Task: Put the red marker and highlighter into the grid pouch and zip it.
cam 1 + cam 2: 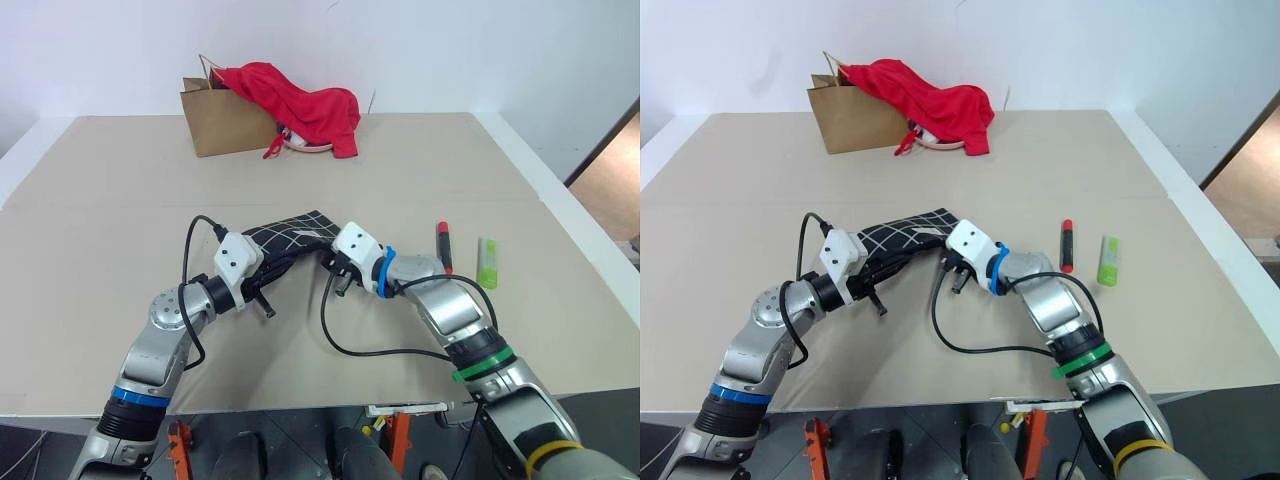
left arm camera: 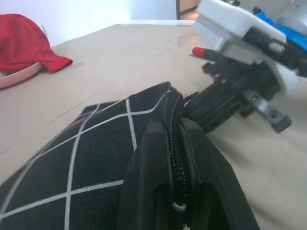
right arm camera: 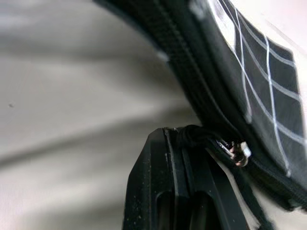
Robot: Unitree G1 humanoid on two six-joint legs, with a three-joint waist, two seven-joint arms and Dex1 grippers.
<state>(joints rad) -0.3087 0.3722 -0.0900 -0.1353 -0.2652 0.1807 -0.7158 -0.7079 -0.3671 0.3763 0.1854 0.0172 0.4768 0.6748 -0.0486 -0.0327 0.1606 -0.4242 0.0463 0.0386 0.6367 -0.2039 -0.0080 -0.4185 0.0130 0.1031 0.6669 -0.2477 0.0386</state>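
The grid pouch, black with white lines, is held near the table's middle between my two grippers. My left gripper is shut on its zipper edge at the nearer end. At the pouch's other end, my right gripper is shut on the black zipper pull cord, beside the metal slider. The red marker lies on the table to the right of my right gripper. The lime-green highlighter lies just right of the marker. Both are outside the pouch.
A brown paper bag stands at the back of the table, with a red cloth draped over it and spilling to its right. Black cables loop from both wrists over the tabletop. The table's front edge runs close below my arms.
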